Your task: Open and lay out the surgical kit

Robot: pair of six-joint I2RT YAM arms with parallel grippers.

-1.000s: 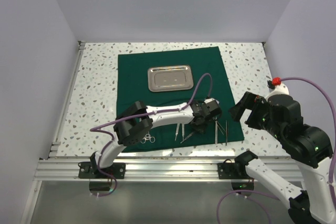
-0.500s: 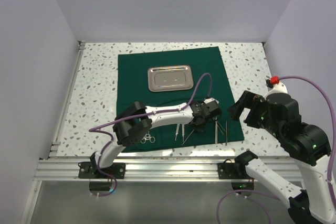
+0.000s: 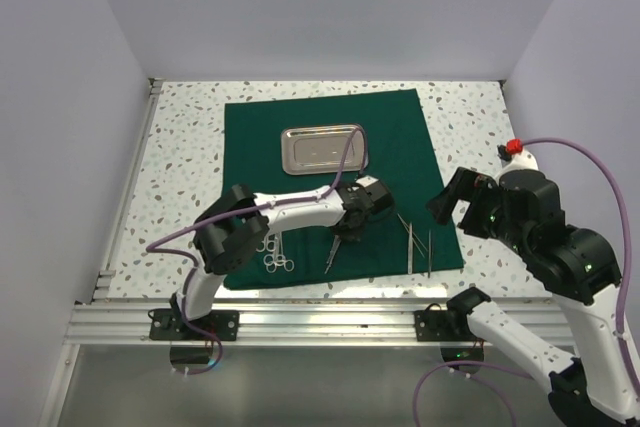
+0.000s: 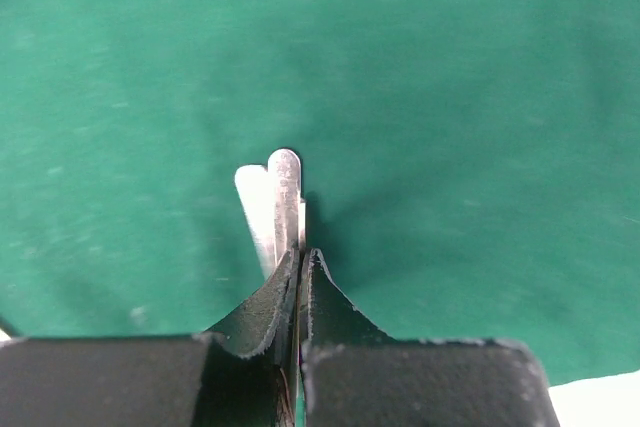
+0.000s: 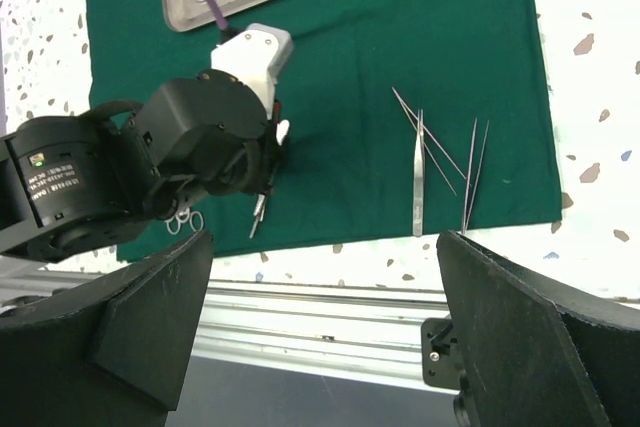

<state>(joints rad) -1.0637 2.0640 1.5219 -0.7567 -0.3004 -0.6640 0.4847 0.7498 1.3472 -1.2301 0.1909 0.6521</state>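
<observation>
A: The top view is looking bright and even; light is coming from above, and the left arm (image 3: 300, 209) is throwing a soft shadow on the green cloth (image 3: 400, 137).

B: The steel tray (image 3: 322, 148) is giving a pale reflection in the upper middle of the frame.

A: In the left wrist view the silver instrument (image 4: 280, 202) is shining almost white and casting a dim shadow to its right.

B: In the right wrist view the dark fingers (image 5: 120, 327) of the right gripper (image 5: 325, 237) are appearing blurred in the lower corners, while the table (image 5: 590, 67) is washing out at the right edge.

Left pincer (image 4: 300, 259) clamped; right pincer (image 5: 325, 237) seemingly wide.
</observation>
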